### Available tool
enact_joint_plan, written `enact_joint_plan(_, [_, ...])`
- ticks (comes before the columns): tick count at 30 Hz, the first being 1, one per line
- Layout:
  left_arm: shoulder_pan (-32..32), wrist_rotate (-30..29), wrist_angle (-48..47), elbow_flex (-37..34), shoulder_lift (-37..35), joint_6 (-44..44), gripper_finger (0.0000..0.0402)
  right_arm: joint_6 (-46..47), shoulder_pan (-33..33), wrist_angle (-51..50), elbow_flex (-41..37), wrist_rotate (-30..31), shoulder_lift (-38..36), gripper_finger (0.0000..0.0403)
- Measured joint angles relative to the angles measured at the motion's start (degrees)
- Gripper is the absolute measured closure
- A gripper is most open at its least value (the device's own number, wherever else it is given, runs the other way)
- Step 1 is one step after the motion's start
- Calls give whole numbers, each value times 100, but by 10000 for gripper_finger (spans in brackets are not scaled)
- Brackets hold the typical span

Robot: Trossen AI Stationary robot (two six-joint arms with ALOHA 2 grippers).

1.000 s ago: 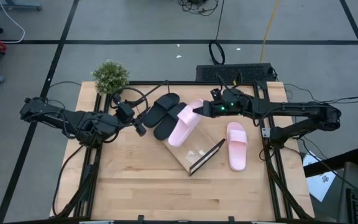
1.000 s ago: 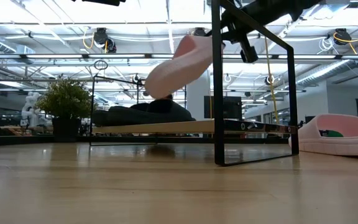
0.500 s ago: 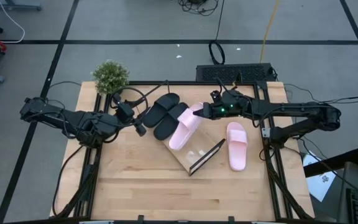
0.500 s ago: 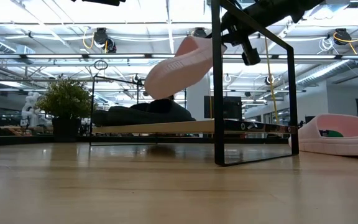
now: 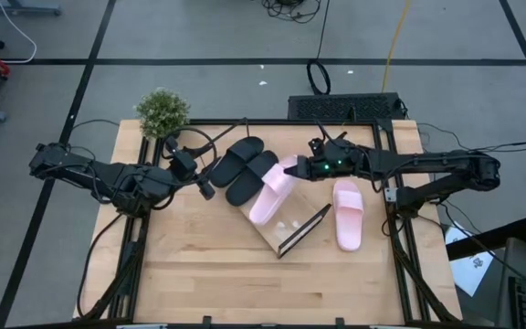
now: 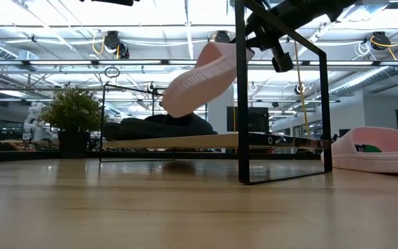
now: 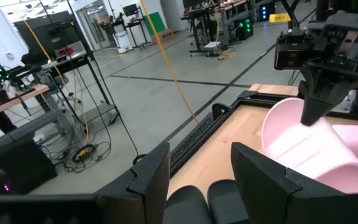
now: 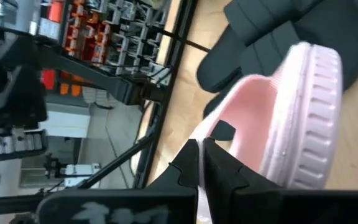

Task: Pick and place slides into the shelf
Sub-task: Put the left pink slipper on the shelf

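Overhead, right gripper (image 5: 301,166) jaws clamp a pink slide (image 5: 275,191) tilted heel-down above the shelf (image 5: 286,226).

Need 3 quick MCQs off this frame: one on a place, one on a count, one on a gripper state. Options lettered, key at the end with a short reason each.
1. Where is the second pink slide?
A. on the table, right of the shelf
B. on top of the black slides
C. beside the plant

2. How many black slides lie on the shelf?
A. none
B. two
C. four

3. What is the right gripper doing?
A. hanging open over bare table
B. shut on the pink slide, held tilted above the shelf
C. shut on a black slide

Key:
1 A: the high view shows it flat on the tabletop, outside the shelf's right wire frame.
2 B: the black pair sits side by side at the shelf's far end.
3 B: the right wrist view shows the fingers pinched on the slide's edge, and the low view shows it raised and tilted.
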Motion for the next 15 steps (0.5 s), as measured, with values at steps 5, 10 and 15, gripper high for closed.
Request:
enact_joint_plan(5, [0,4,2,0,0,-106,224,97,78,-44,0,74,3,403])
enact_joint_plan(10, [0,8,4,0,0,-111,225,424,175,138,-296,233,34,403])
enact_joint_plan(15, [0,10,4,0,0,-122,224,691,289,823,-768,499,36,403])
